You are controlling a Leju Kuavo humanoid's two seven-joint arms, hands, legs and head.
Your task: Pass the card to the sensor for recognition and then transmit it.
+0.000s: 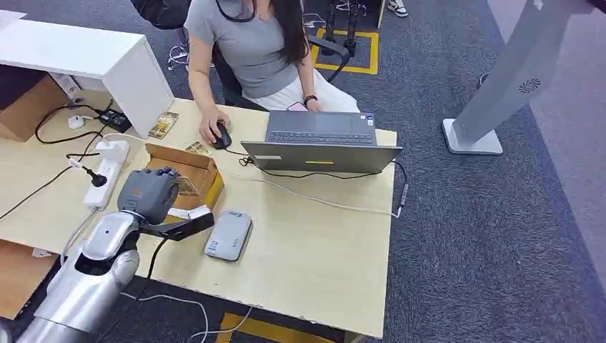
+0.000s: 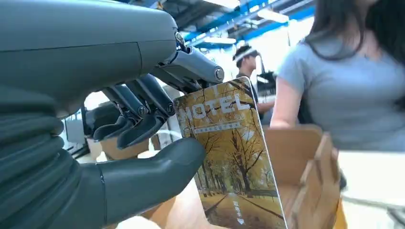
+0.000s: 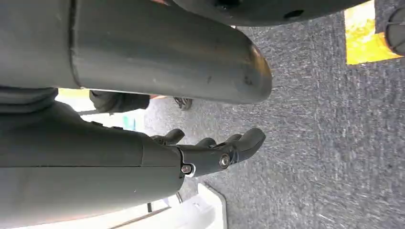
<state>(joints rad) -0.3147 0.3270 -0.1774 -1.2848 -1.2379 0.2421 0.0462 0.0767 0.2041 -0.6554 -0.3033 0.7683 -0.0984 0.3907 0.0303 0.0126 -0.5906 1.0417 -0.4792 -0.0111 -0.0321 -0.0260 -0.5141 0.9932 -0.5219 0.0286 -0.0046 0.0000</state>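
The left hand point(image 2: 119, 143) pinches the card point(image 2: 229, 157) over the box point(image 1: 187, 175); that thin grip could slip before the sensor point(image 1: 229, 236).

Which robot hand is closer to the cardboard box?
The left. The left hand is right at the box, holding a card over it. The right hand hangs down beside the robot over the carpet, away from the table.
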